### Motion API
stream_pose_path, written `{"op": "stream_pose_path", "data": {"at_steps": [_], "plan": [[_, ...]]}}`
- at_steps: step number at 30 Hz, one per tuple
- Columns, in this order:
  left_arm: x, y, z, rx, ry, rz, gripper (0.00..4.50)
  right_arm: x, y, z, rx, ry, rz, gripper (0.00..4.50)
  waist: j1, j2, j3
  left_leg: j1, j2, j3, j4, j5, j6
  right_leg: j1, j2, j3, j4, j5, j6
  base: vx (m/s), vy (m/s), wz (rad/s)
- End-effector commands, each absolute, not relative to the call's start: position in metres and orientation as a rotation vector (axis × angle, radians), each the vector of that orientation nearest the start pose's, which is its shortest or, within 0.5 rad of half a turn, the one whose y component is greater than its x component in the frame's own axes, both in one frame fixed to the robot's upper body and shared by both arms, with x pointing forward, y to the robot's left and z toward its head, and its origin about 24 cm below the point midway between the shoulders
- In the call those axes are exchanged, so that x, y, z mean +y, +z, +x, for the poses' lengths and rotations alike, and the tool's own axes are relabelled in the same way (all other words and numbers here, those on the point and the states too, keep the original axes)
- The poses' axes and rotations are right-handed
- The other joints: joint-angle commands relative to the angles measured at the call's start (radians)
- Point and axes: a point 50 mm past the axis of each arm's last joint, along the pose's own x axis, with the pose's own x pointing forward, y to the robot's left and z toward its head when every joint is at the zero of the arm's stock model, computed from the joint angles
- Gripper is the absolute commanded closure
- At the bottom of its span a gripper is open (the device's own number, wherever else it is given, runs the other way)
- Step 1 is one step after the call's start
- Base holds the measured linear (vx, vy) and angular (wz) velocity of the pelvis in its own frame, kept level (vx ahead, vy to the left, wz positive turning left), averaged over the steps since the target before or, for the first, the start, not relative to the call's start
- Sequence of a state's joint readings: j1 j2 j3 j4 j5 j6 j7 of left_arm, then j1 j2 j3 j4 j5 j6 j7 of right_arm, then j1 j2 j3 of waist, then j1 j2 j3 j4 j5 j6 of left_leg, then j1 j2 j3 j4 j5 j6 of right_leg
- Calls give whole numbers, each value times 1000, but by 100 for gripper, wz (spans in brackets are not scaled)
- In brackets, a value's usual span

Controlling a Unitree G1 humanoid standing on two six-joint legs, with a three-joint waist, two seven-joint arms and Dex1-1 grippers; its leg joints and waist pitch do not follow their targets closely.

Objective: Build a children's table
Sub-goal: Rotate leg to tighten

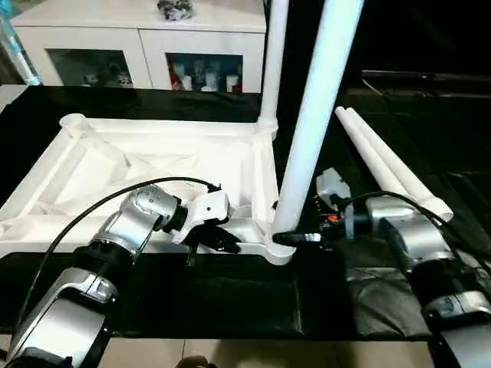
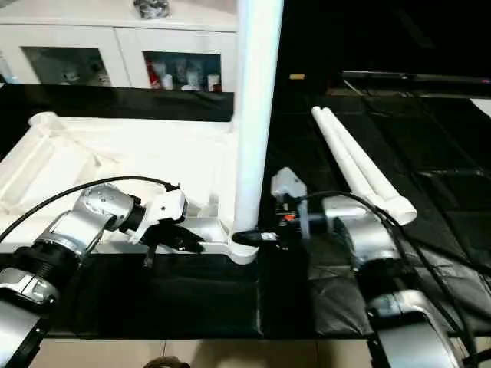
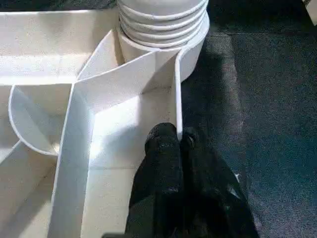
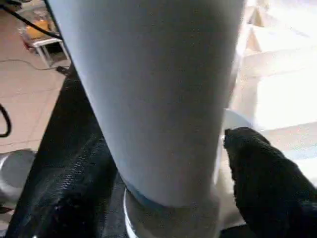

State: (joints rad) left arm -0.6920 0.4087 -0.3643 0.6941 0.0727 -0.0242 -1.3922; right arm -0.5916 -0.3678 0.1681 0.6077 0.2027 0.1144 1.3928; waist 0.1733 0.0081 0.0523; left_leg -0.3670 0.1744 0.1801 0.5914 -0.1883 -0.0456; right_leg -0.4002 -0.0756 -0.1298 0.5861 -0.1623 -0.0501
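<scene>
White glass-door cabinet behind the black quilted mat, small objects inside.

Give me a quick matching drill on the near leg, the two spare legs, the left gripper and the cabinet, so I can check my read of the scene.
1. near leg
2. spare legs
3. left gripper
4. cabinet

a. shut on the tabletop's near rim
b. lying flat on the dark mat
c. standing upright in a corner socket
d. behind the tabletop

Pairs: 1-c, 2-b, 3-a, 4-d
</scene>
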Motion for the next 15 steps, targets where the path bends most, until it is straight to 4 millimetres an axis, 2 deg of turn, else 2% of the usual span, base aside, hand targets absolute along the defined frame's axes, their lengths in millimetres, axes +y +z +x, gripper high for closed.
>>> {"op": "stream_pose_path", "data": {"at_steps": [1,8,10,11,15], "plan": [[130,61,319,514,-1592,594,450,-144,73,316,299,1466,-117,123,-5,-3,-76,13,78,-25,-62,-134,69,56,-106,70,-61,-250,-152,0,0,0],[131,60,321,507,-1562,596,450,-143,70,313,327,1500,-104,181,-4,-5,-74,14,76,-24,-63,-143,66,56,-107,70,-67,-303,-128,0,0,0],[130,60,322,503,-1548,591,450,-143,69,312,332,1506,-100,181,-4,-5,-75,16,77,-24,-63,-142,65,54,-106,71,-66,-287,-134,0,0,0],[130,60,324,497,-1533,585,450,-143,68,311,337,1513,-96,202,-4,-3,-75,16,77,-24,-62,-142,65,54,-105,71,-64,-281,-139,0,0,0],[130,59,327,496,-1485,560,450,-142,64,307,347,1527,-89,220,0,-2,-75,16,76,-23,-62,-146,63,54,-105,71,-66,-284,-139,0,0,0]]}}
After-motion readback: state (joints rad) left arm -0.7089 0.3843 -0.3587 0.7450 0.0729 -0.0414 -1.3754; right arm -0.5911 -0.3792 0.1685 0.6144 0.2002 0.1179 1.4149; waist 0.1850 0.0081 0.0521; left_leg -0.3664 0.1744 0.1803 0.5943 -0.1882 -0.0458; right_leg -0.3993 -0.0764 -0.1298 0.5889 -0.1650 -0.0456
